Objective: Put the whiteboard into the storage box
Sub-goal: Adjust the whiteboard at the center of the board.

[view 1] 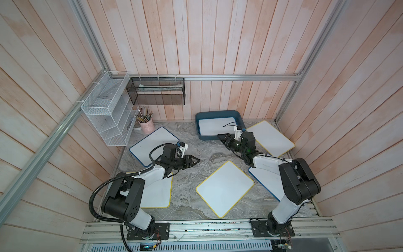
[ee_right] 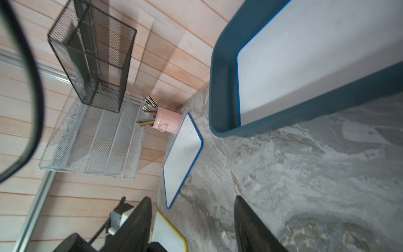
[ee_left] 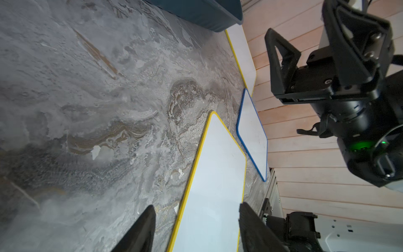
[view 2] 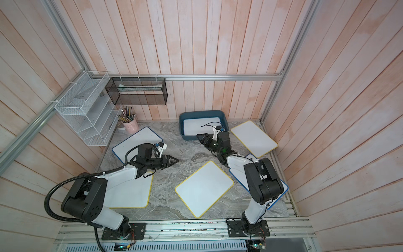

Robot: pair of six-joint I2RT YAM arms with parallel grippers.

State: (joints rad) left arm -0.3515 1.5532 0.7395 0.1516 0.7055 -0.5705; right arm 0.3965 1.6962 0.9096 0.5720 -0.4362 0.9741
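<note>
A: While hung over the bare marble table (view 1: 185,207), spread wide and gripping nothing: left gripper (view 1: 195,161). Pointed rightward, toward what?
B: Toward the yellow-edged whiteboard (view 1: 224,188), flat on the marble, just right of that claw and closer to the front edge. Long axis diagonal, front-left to back-right.
A: And further right?
B: Right gripper (view 1: 220,137), also spread and empty, aimed away from that board, at the storage box (view 1: 218,114) by the back wall (view 1: 218,96). One blue-edged whiteboard (view 1: 213,128) lying inside.
A: Probably the left arm's pick, then: facing it squarely, though about as near to either.
</note>
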